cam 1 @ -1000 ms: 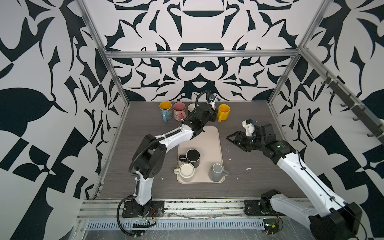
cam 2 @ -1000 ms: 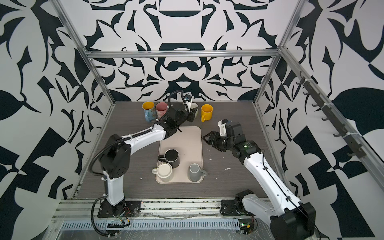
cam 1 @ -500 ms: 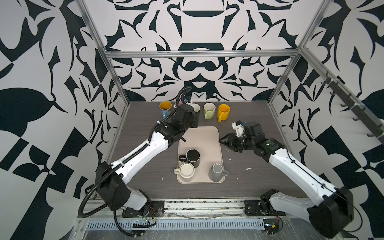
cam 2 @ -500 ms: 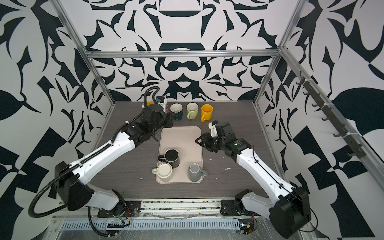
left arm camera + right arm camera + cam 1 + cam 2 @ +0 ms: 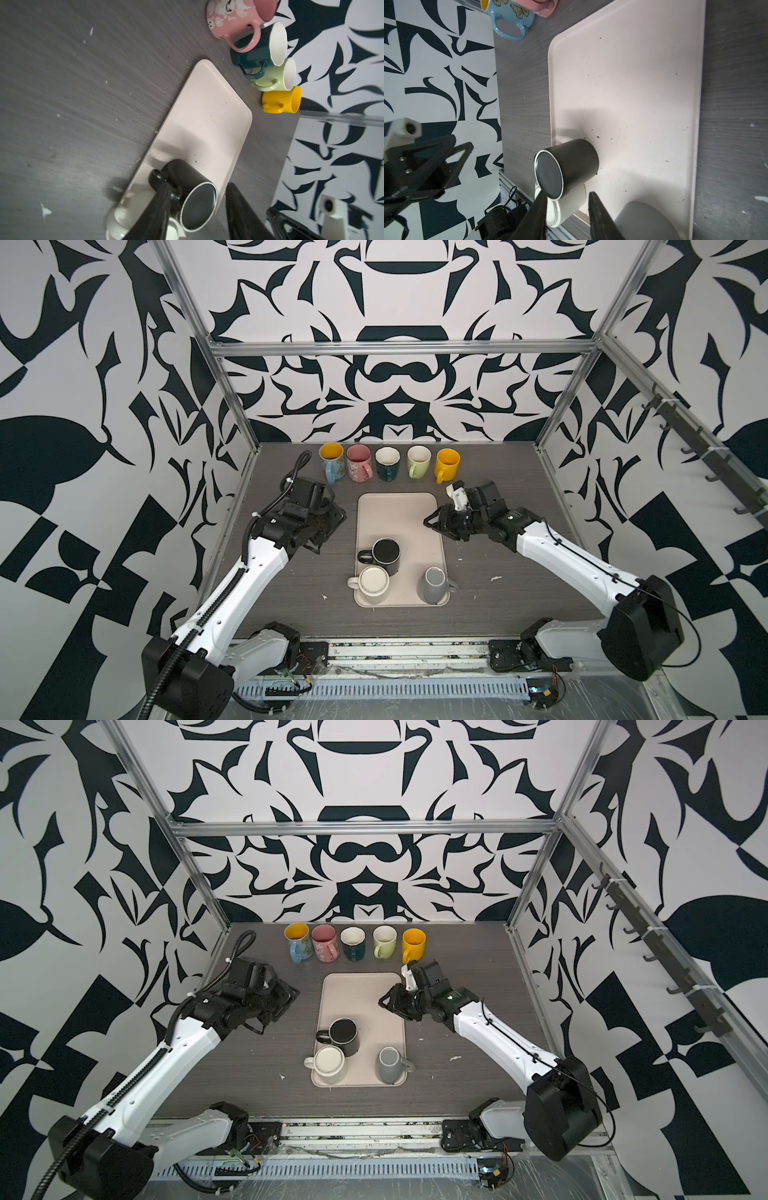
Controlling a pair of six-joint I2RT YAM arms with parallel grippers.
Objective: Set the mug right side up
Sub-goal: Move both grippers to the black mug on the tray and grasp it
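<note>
Black mug (image 5: 385, 556) stood upside down on the beige tray (image 5: 399, 510), axis vertical, base up; right pincer (image 5: 432, 526) at two o'clock, left pincer (image 5: 332, 526) at ten, both parted, empty.

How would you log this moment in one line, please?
left claw: open, empty | right claw: open, empty, by tray edge | black mug, cream mug, grey mug: inverted on tray

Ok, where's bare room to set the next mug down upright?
Free: the far half of the tray, beyond the black mug; the table right of the yellow mug; the strip in front of the tray. Crowded: the tray's near end, with the black, white mug and grey mug close together; the back row, blue mug to yellow.
</note>
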